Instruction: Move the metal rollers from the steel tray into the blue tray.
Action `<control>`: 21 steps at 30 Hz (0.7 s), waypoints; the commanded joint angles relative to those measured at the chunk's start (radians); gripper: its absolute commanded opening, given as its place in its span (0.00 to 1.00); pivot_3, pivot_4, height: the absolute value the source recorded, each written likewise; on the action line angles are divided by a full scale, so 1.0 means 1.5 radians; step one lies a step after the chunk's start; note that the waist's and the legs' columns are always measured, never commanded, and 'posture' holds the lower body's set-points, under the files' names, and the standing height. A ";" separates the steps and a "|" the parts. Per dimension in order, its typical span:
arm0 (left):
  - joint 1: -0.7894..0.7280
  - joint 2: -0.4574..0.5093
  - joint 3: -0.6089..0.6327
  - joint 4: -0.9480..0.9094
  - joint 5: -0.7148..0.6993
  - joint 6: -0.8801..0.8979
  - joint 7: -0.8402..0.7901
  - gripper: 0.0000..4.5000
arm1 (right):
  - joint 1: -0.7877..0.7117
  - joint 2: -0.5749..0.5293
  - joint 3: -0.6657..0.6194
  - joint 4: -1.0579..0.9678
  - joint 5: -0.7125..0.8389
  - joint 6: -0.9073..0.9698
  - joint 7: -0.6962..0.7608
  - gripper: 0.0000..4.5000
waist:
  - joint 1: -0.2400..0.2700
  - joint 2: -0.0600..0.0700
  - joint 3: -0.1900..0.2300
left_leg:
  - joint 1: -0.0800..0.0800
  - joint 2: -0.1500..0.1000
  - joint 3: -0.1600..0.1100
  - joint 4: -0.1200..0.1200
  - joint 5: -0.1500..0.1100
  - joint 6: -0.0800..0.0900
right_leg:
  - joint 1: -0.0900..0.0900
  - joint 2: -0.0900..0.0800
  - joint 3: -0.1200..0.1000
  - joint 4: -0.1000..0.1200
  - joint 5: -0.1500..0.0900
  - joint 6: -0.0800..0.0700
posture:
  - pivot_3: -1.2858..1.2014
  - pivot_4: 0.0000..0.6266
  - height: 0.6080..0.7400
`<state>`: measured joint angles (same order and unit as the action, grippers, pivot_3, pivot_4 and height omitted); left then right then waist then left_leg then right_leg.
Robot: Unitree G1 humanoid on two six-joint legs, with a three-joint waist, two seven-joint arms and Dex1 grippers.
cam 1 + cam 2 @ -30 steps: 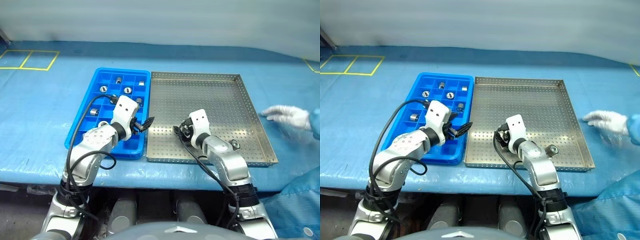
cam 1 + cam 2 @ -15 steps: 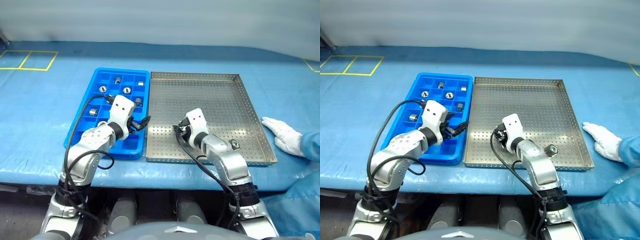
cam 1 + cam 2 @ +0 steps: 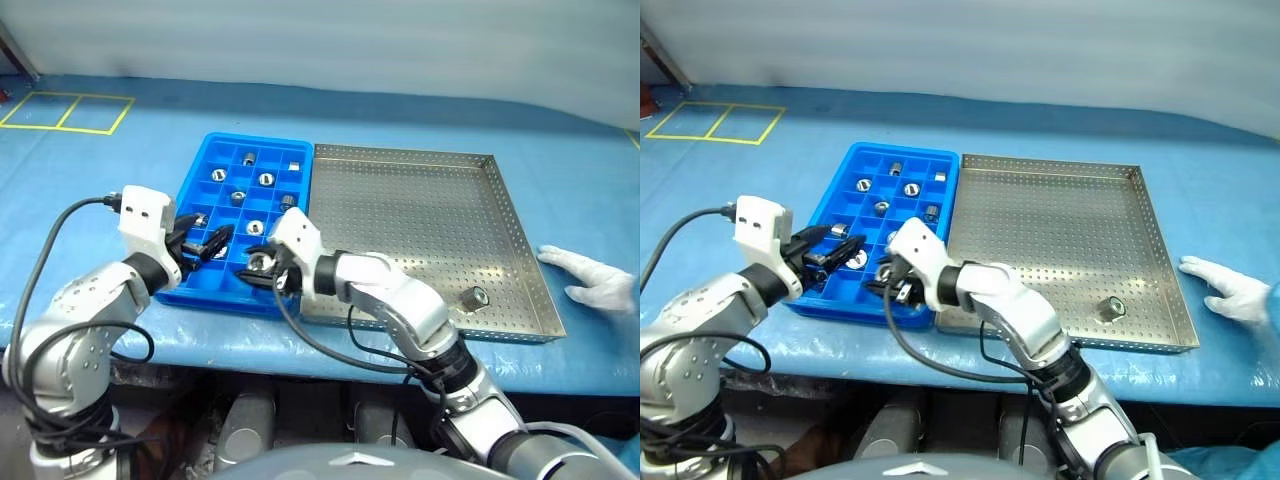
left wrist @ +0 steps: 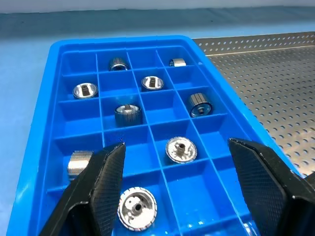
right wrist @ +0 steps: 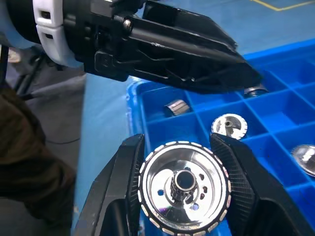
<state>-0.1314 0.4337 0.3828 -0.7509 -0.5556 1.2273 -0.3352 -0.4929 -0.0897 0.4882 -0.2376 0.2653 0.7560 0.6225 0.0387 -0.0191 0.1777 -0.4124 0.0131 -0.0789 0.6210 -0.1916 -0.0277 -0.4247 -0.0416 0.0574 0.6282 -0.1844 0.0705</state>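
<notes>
One metal roller [image 5: 184, 185] is clamped between the fingers of the right gripper [image 3: 262, 270], held over the near end of the blue tray [image 3: 196, 190]. Several more rollers [image 4: 181, 149] are seated in separate compartments of that tray. One roller [image 3: 473, 297] is left on the steel tray [image 3: 420, 220], near its front-right corner. The steel tray is set just beside the blue tray, on its right. The left gripper [image 3: 203, 243] is held w/ fingers apart, nothing gripped, over the blue tray's near-left part. A gloved hand [image 3: 595, 282] is rested on the table [image 3: 120, 170], right of the steel tray.
</notes>
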 commanded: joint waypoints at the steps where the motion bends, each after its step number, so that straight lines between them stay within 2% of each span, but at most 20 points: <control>1: 0.025 0.003 0.038 -0.050 -0.018 0.026 0.018 0.81 | -0.022 0.026 0.016 0.054 -0.013 -0.042 0.007 0.41 | 0.006 0.000 0.000 | 0.000 0.000 0.000 0.000 0.000 0.000 | 0.000 0.000 0.000 0.000 0.000 0.000 | 0.66 0.24 1.00; 8: 0.071 -0.015 0.038 -0.087 -0.021 0.037 0.055 0.81 | -0.047 0.057 0.008 0.166 -0.039 -0.090 0.003 0.41 | 0.036 0.000 0.000 | 0.000 0.000 -0.001 0.000 0.000 -0.001 | -0.001 0.000 -0.001 0.000 0.000 -0.001 | 0.68 0.24 1.00; 13: 0.080 -0.022 0.030 -0.091 -0.021 0.034 0.067 0.81 | -0.047 0.042 0.001 0.171 -0.035 -0.080 0.024 0.41 | 0.050 0.000 0.000 | -0.001 0.000 -0.001 -0.001 0.000 -0.001 | -0.001 0.000 -0.002 0.000 -0.001 -0.001 | 0.67 0.24 1.00; 15: 0.073 -0.021 0.021 -0.083 -0.020 0.032 0.069 0.81 | -0.040 0.035 0.000 0.157 -0.036 -0.080 0.027 0.55 | 0.052 0.000 0.000 | -0.001 0.000 -0.001 -0.001 0.000 -0.001 | -0.001 0.000 -0.002 0.000 -0.001 -0.001 | 0.67 0.24 1.00; 17: 0.063 -0.019 0.006 -0.073 -0.017 0.030 0.071 0.81 | -0.027 0.032 -0.005 0.133 -0.041 -0.091 0.016 0.66 | 0.054 0.000 0.000 | -0.001 0.000 -0.001 -0.001 0.000 -0.001 | -0.001 0.000 -0.002 0.000 -0.001 -0.001 | 0.66 0.24 1.00; 21: 0.046 -0.023 -0.031 -0.059 -0.018 0.023 0.069 0.81 | 0.004 0.024 -0.051 0.051 -0.016 -0.069 -0.008 0.66 | 0.056 0.000 0.000 | -0.001 0.000 -0.001 -0.001 0.000 -0.001 | -0.002 0.000 -0.002 0.000 -0.001 -0.002 | 0.65 0.24 1.00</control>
<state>-0.0541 0.3995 0.3510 -0.8296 -0.5706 1.2799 -0.2283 -0.4850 -0.0556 0.4599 -0.0812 0.2146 0.6465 0.6229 0.1221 -0.0193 0.1776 -0.4148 0.0132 -0.0804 0.6190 -0.1916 -0.0296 -0.4276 -0.0417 0.0548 0.6277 -0.1856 0.0678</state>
